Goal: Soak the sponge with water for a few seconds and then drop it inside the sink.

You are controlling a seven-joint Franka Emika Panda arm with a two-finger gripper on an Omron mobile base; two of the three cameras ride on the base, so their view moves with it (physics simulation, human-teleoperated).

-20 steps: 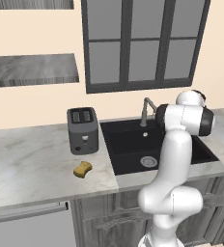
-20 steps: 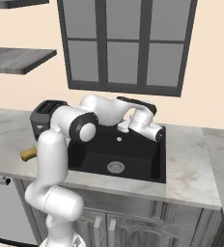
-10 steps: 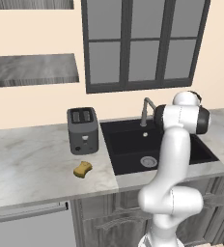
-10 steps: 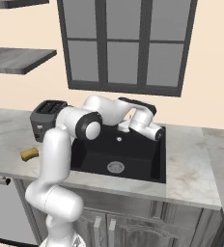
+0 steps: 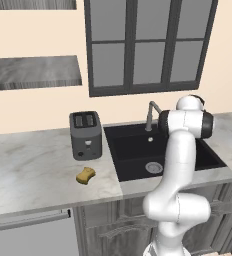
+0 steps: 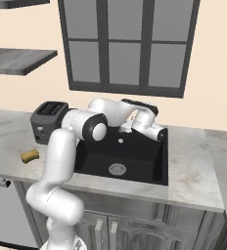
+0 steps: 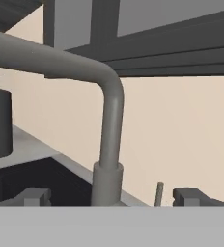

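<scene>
Behind the black sink (image 5: 133,150), the open, empty pincer (image 7: 112,198) faces the grey faucet (image 7: 109,144). Well apart on bare worktop (image 5: 28,170), near its front edge, lies the peanut-shaped yellow-orange sponge (image 5: 85,175).

A small yellow-orange sponge (image 5: 85,175) lies flat on the marble worktop (image 5: 33,170), left of the dry matte black sink (image 5: 133,150) with its grey gooseneck faucet (image 5: 151,114).

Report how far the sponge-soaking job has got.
Nothing is finished yet. The small yellow-orange sponge lies untouched on the marble counter in front of the dark grey toaster. In hand: the gripper, jaws open and empty, faces the grey gooseneck faucet. No water runs. Left: soaking, then dropping into the black sink.
</scene>
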